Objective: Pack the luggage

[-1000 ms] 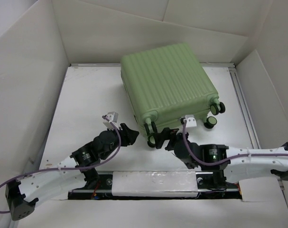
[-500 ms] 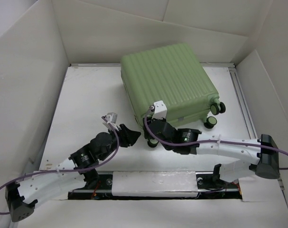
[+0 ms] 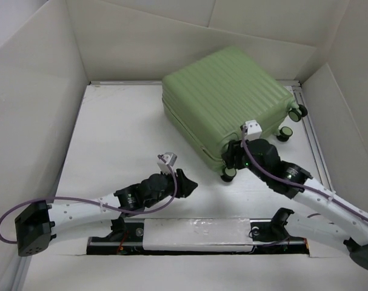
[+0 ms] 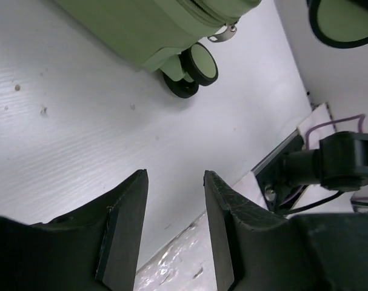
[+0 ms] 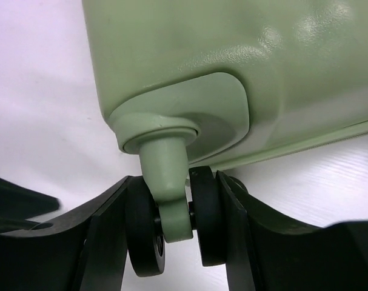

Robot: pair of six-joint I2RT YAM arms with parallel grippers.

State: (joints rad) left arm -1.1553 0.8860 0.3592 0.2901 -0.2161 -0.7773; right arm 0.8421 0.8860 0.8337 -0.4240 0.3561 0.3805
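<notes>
The green hard-shell suitcase lies flat and zipped shut toward the worktop's far right corner; nothing loose shows around it, so packing may be finished or pending. The right gripper clamps a caster wheel. The left gripper hangs parted, holding nothing.

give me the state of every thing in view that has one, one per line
green suitcase: shut, lying flat on the table, zipper closed along the side
suitcase wheel: clamped between the right gripper's fingers
left gripper: open, holding nothing, above bare table
right gripper: shut on the suitcase wheel at the near corner
table: white, carries the suitcase
</notes>
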